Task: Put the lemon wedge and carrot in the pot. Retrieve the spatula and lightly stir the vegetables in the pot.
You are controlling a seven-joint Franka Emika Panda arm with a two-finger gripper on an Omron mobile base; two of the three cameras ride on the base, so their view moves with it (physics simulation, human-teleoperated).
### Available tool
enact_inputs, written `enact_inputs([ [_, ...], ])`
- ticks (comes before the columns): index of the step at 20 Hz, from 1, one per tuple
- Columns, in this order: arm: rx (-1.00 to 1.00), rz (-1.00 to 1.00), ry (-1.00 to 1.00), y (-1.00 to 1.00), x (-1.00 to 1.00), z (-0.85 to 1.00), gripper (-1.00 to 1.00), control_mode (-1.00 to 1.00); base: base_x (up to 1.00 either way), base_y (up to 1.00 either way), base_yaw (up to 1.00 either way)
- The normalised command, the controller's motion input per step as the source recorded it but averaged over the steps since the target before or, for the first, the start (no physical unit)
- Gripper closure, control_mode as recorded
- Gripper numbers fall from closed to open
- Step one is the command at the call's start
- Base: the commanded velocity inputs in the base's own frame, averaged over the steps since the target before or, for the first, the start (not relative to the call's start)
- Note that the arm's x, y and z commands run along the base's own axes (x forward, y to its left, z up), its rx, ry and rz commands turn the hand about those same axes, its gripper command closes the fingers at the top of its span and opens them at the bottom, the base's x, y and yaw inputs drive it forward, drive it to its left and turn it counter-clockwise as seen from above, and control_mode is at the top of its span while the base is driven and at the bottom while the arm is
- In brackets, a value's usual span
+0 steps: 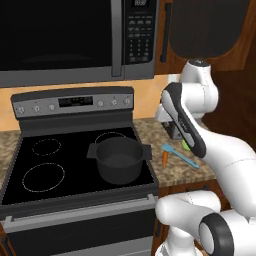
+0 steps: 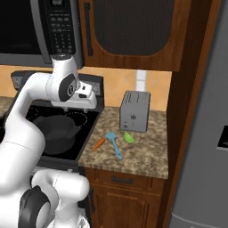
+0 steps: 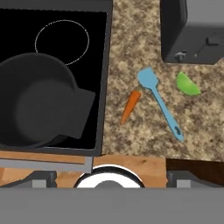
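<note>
**Inspector:** While the arm hangs above the stove's right edge, the pot [image 3: 37, 103] stands on the black cooktop [image 1: 45, 170], over the front right burner, and nothing shows inside it.

**Clerk:** And the vegetables?

**Inspector:** Both lie on the speckled surface [image 3: 131, 131] to the right of the stove. The carrot [image 3: 130, 106] lies nearest the cooktop, just beside the spatula [image 3: 159, 101] and apart from it. The lemon wedge [image 3: 187, 84] lies on the spatula's far side, in front of the silver toaster [image 2: 135, 111].

**Clerk:** How does the spatula lie?

**Inspector:** Flat, blade toward the toaster, handle running toward the surface's front edge.

**Clerk:** The fingers?

**Inspector:** Spread wide and pinching nothing. The two tips [image 3: 43, 179] stand far apart at the bottom of the hand view, well above the things.
</note>
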Motion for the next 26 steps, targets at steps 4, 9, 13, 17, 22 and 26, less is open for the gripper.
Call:
enact_inputs([
  [4, 0.0, -0.16, 0.18, -0.69, 0.15, -1.0, -1.0, -1.0, 0.0, 0.0, 0.0],
  [9, 0.09, -0.33, 0.16, -0.34, 0.18, -1.0, -1.0, -1.0, 0.0, 0.0, 0.0],
  [13, 0.1, -0.23, 0.1, -0.02, 0.77, -0.95, -1.0, -1.0, 0.0, 0.0, 0.0],
  [17, 0.09, -0.16, 0.07, -0.09, 0.7, -0.75, -1.0, -1.0, 0.0, 0.0, 0.0],
  [22, 0.04, -0.16, 0.0, -0.11, 0.57, -0.37, -1.0, -1.0, 0.0, 0.0, 0.0],
  [26, 0.01, -0.09, 0.0, 0.0, 0.79, -0.48, -1.0, -1.0, 0.0, 0.0, 0.0],
])
